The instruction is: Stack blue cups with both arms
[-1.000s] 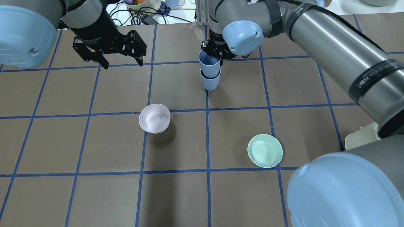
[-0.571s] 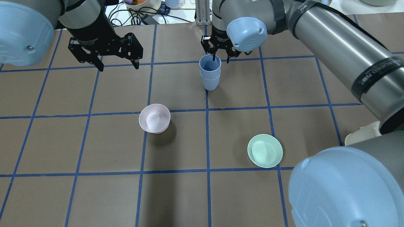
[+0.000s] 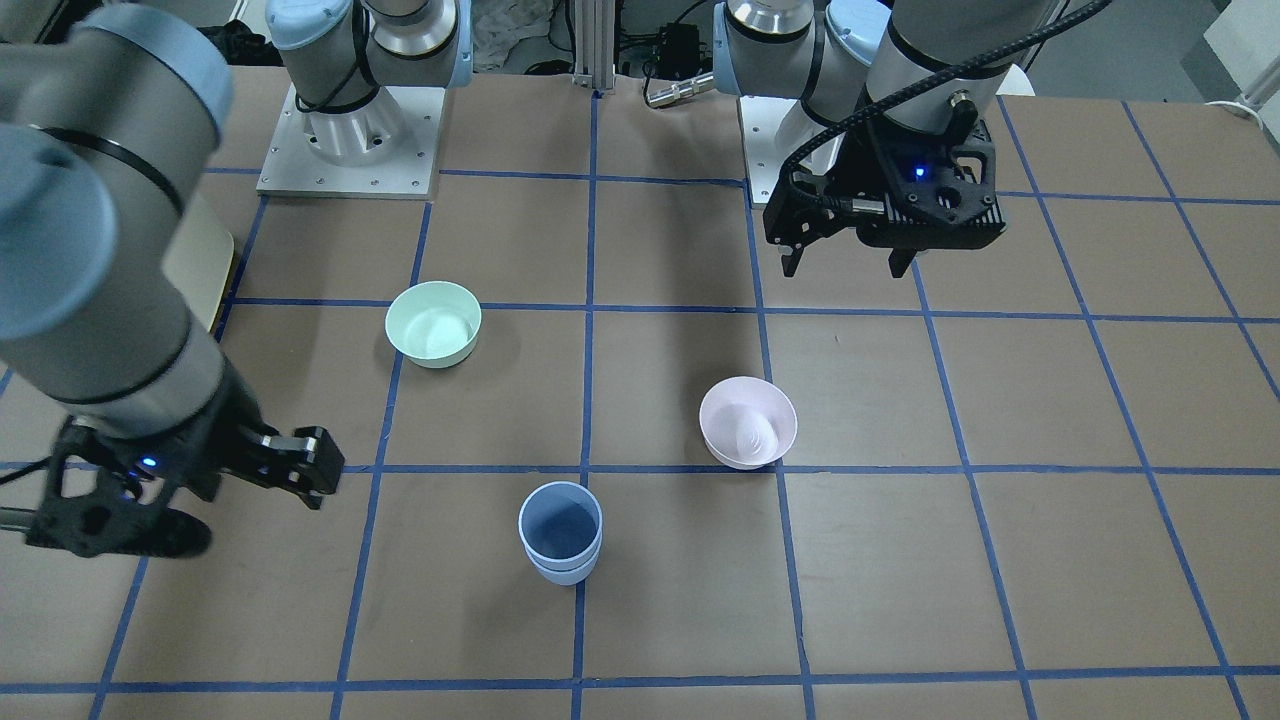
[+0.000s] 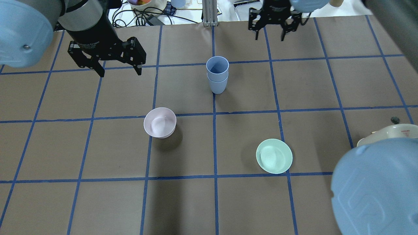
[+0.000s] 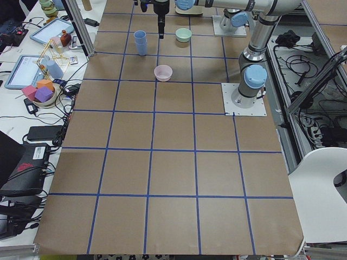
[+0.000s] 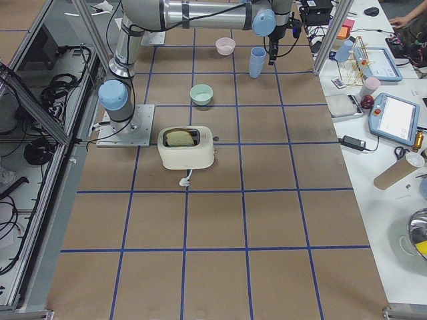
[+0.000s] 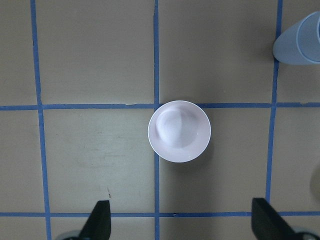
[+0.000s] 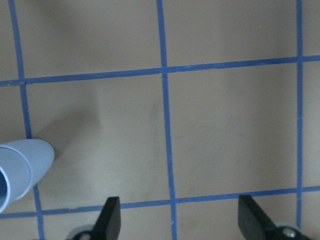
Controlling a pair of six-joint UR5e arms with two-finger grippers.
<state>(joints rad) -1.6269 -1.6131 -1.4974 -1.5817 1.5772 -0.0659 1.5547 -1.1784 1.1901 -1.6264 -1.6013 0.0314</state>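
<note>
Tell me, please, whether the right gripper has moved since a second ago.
Yes. The right gripper has left the stacked blue cups, shifting rightward and farther from the robot.

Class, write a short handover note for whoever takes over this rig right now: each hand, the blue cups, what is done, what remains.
Left hand: open, empty, clear of the cups.
Right hand: open, empty, also clear of them.
Blue cups: one nested in the other, upright on the table, touched by neither hand.
Done: the stack looks complete.
Left: probably nothing; perhaps check the top cup sits fully.
Pink bowl and mint bowl stand apart, not part of the job.
</note>
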